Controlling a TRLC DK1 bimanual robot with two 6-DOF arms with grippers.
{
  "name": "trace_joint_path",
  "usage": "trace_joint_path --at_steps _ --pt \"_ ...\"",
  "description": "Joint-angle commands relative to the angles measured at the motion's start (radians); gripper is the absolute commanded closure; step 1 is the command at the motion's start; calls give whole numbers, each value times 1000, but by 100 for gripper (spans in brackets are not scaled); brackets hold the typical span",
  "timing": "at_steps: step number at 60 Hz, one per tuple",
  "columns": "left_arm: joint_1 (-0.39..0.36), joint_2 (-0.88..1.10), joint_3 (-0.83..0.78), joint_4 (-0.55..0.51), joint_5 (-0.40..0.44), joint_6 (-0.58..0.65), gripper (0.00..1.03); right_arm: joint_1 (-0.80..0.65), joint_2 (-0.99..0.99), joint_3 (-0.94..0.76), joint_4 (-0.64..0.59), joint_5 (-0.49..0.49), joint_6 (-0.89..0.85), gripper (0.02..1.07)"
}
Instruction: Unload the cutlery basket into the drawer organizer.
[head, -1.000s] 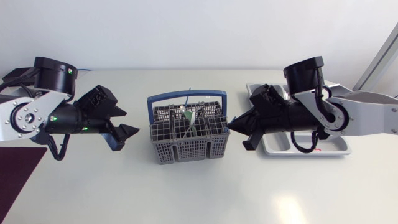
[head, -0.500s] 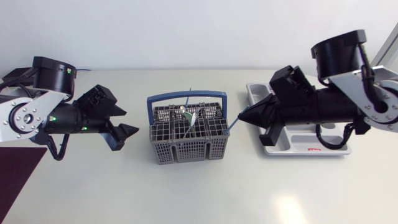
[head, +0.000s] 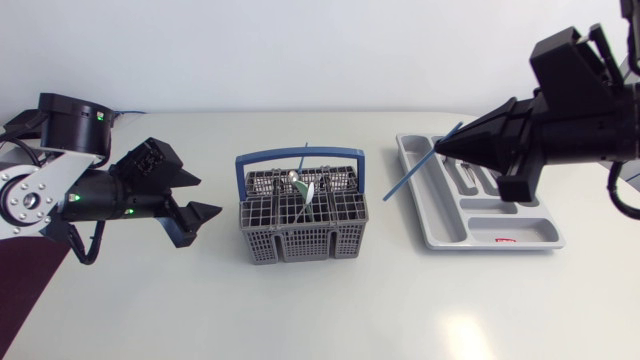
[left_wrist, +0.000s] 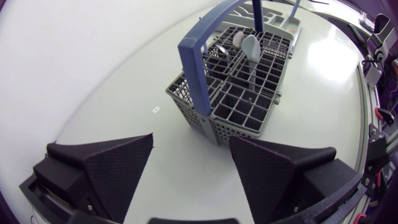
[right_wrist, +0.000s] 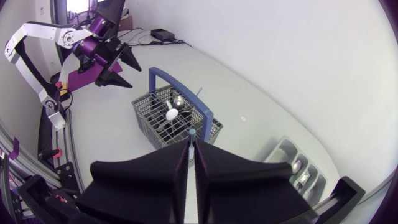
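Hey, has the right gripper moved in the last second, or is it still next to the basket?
Yes. The right gripper has pulled away from the basket and is now over the organizer, shut on a blue utensil.

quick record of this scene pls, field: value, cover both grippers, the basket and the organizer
left gripper: open, empty, beside the cutlery basket
right gripper: shut on a thin blue utensil, over the drawer organizer
basket contents: white spoon and a few more pieces
organizer contents: metal cutlery in several compartments
utensil pose: tilted, lower end past the organizer's basket-side rim
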Motion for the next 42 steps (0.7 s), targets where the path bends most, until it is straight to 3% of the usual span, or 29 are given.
trace_joint_path --at_steps 1,21,42 --pt "-10 -17 -25 4 9 22 13 -59 16 50 -54 -2 -35 101" --pt "-46 -28 -50 7 6 39 13 -282 259 173 -170 17 -90 101" --pt "-75 -34 -62 5 -8 51 13 -312 597 379 -253 116 -44 101"
